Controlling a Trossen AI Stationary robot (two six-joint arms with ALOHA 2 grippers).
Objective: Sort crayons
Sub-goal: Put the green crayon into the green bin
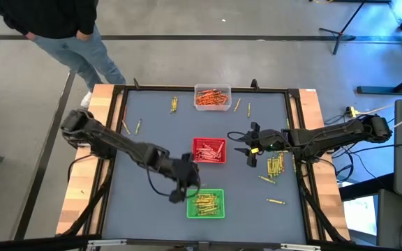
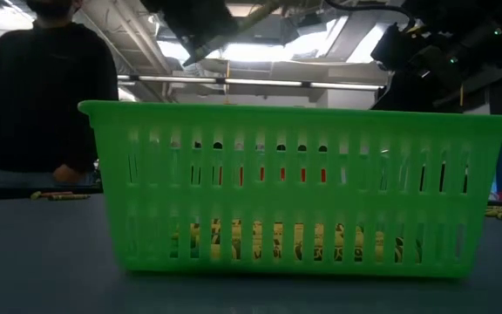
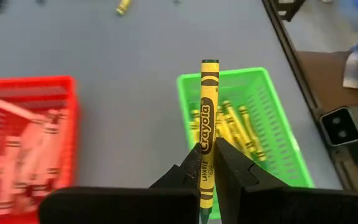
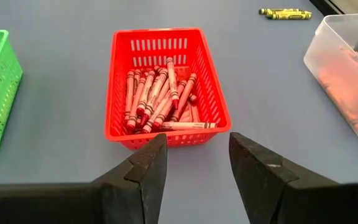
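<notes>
The left gripper (image 1: 185,183) hangs over the surface (image 1: 152,132) just beside the green tray (image 1: 206,203), at that tray's edge nearest the left arm, and its jaws are pinching a yellow-green crayon (image 3: 206,134) that stands up between the fingers (image 3: 235,168), its tip reaching toward the tray. The green tray already holds a layer of yellow-green crayons (image 3: 232,127), also visible through the slotted wall in the low view. The right gripper (image 1: 250,148) sits near the middle of the surface, just beside the red tray (image 1: 209,150) on the side toward the right arm, with its jaws spread and nothing between them; the wrist view shows the red tray straight ahead of those jaws, filled with red crayons (image 4: 160,99). At the far edge stands the clear tray (image 1: 211,97), holding orange crayons (image 1: 211,99). Loose yellow-green crayons remain on the surface: a cluster (image 1: 276,166) close under the right arm, a single one (image 1: 276,201) nearer the front, and a few scattered sticks (image 1: 174,104) along the far side on either side of the clear tray. A person in a dark top and jeans (image 1: 82,52) stands beyond the far left corner of the surface.
</notes>
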